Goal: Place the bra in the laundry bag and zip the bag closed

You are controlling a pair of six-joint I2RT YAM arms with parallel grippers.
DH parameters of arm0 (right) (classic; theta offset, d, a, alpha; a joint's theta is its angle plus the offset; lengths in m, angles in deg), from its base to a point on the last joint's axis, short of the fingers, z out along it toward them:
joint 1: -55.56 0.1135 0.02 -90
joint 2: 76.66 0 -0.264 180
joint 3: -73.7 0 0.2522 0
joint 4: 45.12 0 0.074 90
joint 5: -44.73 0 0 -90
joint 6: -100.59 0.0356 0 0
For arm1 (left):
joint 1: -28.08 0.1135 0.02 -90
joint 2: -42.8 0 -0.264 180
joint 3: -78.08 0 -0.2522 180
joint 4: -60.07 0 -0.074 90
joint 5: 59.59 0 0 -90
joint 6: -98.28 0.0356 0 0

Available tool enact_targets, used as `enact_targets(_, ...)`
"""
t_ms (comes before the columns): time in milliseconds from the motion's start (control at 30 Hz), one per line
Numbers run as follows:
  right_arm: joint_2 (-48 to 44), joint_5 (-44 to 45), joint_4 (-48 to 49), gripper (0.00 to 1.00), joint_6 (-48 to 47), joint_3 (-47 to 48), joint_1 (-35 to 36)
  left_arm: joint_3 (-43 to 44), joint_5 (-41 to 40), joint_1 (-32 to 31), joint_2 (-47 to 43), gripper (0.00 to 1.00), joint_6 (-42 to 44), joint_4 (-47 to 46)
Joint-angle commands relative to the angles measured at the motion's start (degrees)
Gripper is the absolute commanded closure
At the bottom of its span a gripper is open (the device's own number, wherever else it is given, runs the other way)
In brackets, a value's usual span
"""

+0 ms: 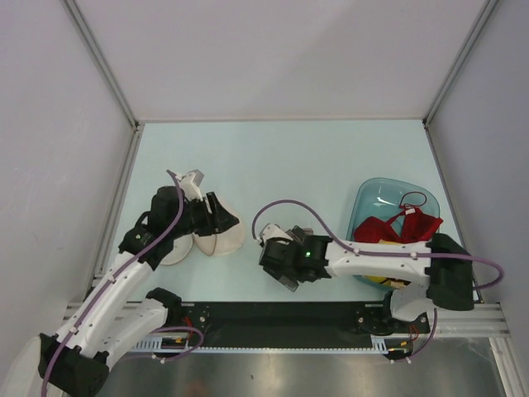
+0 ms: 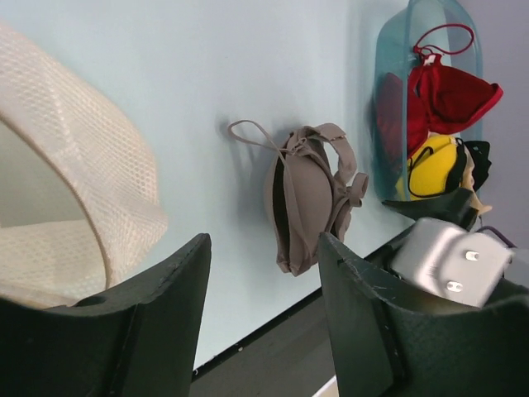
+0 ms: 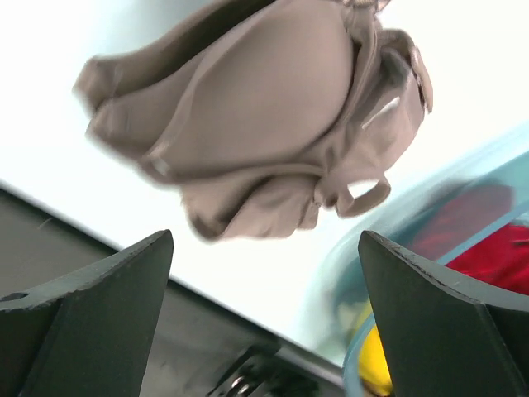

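Pale blue tabletop [image 1: 331,165], white walls. At left, laundry bag [image 1: 227,236] splayed in two halves, left gripper [image 2: 263,241] at its rim, spread wide, holding nothing. Centre: bra [image 2: 310,203] bunched on table, right gripper [image 3: 264,240] gaping just over it. Drop straight, pinch thick cup fold, avoid loose strap.

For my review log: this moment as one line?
bra: folded on table, outside bag | bag: open | left end effector: open, at bag | right end effector: open, over bra
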Motion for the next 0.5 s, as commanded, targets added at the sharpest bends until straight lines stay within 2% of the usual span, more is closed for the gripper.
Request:
enact_targets(0,-8.97,-8.29,3.33,0.00,3.54,-2.39,0.63,1.18,6.17,0.37,2.40,0.40,0.60,-5.54)
enact_targets(100,-14.69,-11.37,6.06,0.00,6.52,-3.88,-0.42,0.91,8.64,-0.68,4.94,0.39,0.42,-8.52)
enact_targets(167,-18.38,-13.99,7.12,0.00,9.15,-4.77,-2.87,2.83,7.95,-4.43,7.40,0.27,1.99,-8.98)
enact_targets(200,-19.53,-15.14,8.34,0.00,12.56,-5.29,-6.98,3.81,7.07,-6.29,9.85,0.23,2.79,-9.06)
enact_targets(267,-23.48,-18.39,10.10,0.00,17.58,-8.01,-11.39,6.52,1.55,-12.07,12.68,0.23,4.63,-9.06)
enact_targets(333,-26.64,-19.55,13.44,0.00,25.32,-12.21,-15.52,7.50,-0.05,-15.17,16.70,0.24,5.17,-10.90)
enact_targets(467,-34.20,-18.68,18.81,0.00,33.50,-18.30,-16.16,11.09,-0.40,-17.46,23.66,0.32,6.74,-15.73)
